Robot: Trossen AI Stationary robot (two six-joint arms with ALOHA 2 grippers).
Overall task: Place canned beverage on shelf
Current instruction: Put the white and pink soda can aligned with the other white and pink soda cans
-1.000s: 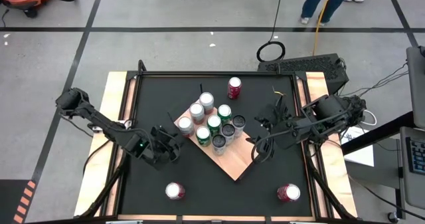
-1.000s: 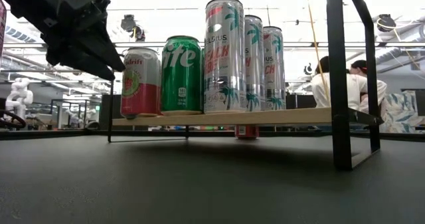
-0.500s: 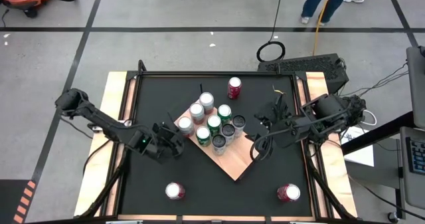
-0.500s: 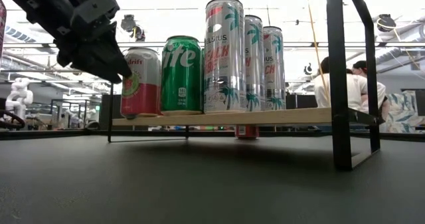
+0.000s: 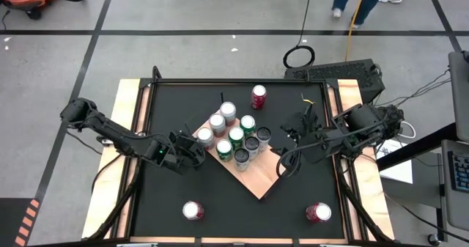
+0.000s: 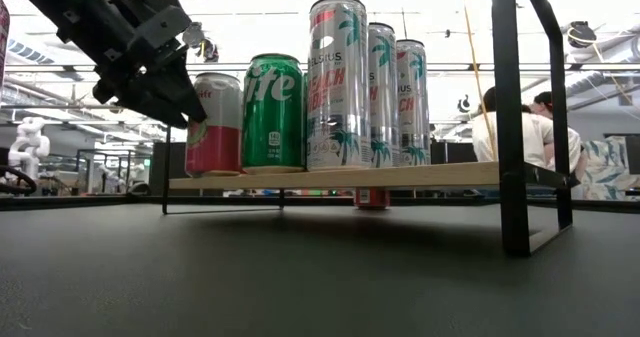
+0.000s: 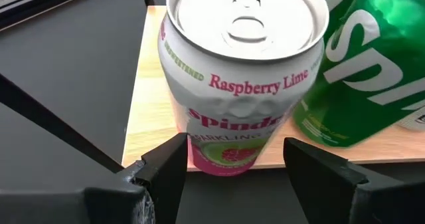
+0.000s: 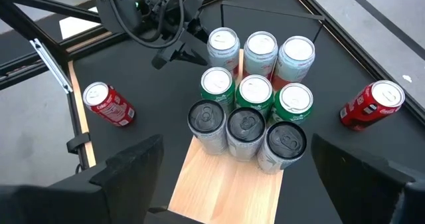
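The shelf (image 5: 253,177) is a tan board standing cornerwise mid-table on black rods, with several cans on it. A Spindrift raspberry-lime can (image 7: 239,84) stands upright on its base at the shelf's left corner (image 5: 205,137), next to a green can (image 7: 358,64). My left gripper (image 5: 194,150) is open just left of that can and slants down at it. Its fingertips stand on either side of the can's lower part, and no touch shows. My right gripper (image 5: 287,155) hangs open and high over the shelf's right edge, holding nothing.
Loose cans stand on the black table: a red one at the far side (image 5: 259,97), one near the front left (image 5: 193,210), and a red one near the front right (image 5: 318,212). A black shelf rod (image 6: 507,117) rises at the right. People sit beyond the table (image 6: 510,127).
My left gripper has moved toward the table's right and a little toward its far edge, closing in on the Spindrift can at the shelf's left corner. Its fingers stay as far apart as before. The cans have not moved.
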